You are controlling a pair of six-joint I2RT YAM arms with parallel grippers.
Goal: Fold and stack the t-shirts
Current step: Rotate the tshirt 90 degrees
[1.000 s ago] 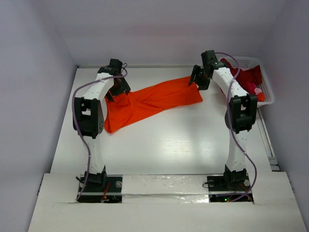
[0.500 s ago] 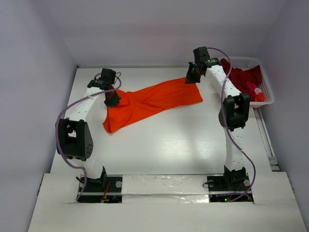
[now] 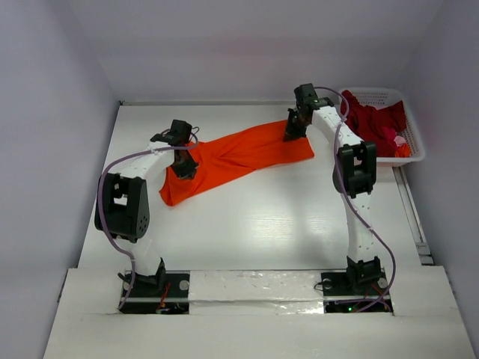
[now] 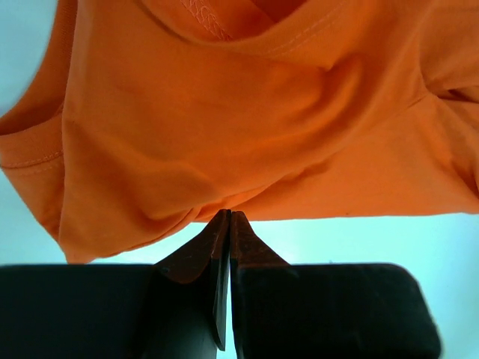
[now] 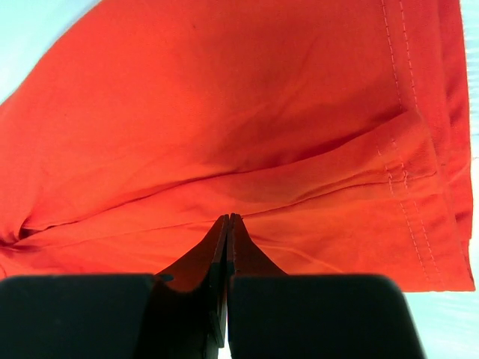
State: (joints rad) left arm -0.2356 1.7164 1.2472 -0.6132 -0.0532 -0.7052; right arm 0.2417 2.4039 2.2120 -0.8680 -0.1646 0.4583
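At centre-left of the top view, the left gripper [image 3: 183, 166] is shut and empty above the orange t-shirt [image 3: 239, 153], which is lying stretched across the table's [image 3: 247, 224] upper middle. The right gripper [image 3: 292, 131] is shut and empty above the shirt's upper-right end. At far right, dark red t-shirts [image 3: 374, 120] are filling the white basket [image 3: 382, 93].

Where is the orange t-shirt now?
In the top view, the orange t-shirt lies across the far half of the table, between the left gripper and the right gripper, each shut and empty above one end; the white basket is to its right.
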